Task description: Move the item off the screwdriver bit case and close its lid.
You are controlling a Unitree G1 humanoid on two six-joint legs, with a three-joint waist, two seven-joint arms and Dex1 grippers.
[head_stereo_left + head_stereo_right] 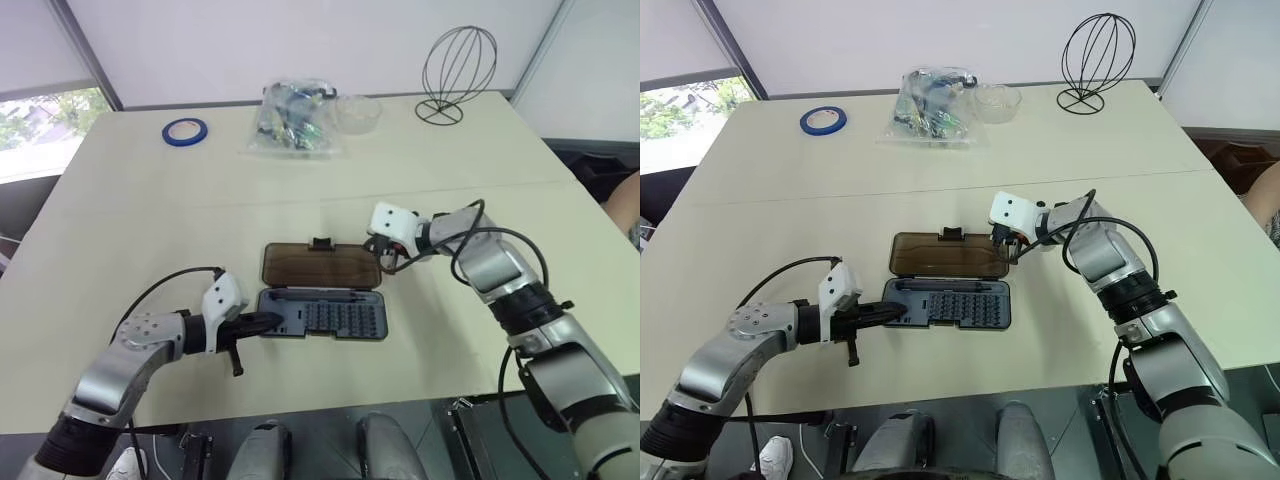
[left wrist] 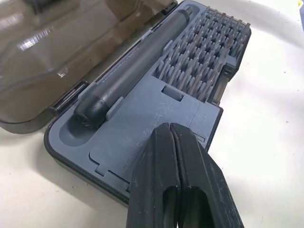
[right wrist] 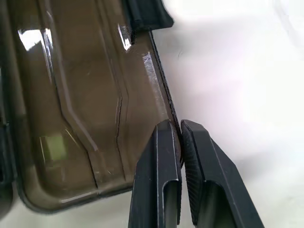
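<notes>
You've got the lid [image 3: 85,95] in glossy smoky-brown translucent plastic, the screwdriver bit case [image 2: 156,118] tray in matt blue-grey plastic, the driver handle [image 2: 133,66] satin dark grey, the table [image 1: 120,200] smooth matt cream, at 12 o'clock a crinkly clear plastic bag [image 1: 290,120]

The screwdriver bit case [image 1: 945,304] lay open on the table [image 1: 770,230], the lid [image 1: 943,256] flat on its far side. My right gripper [image 1: 1009,252] was closed at the lid's far edge; my left gripper [image 1: 897,311] rested, fingers together, on the tray's left end.
</notes>
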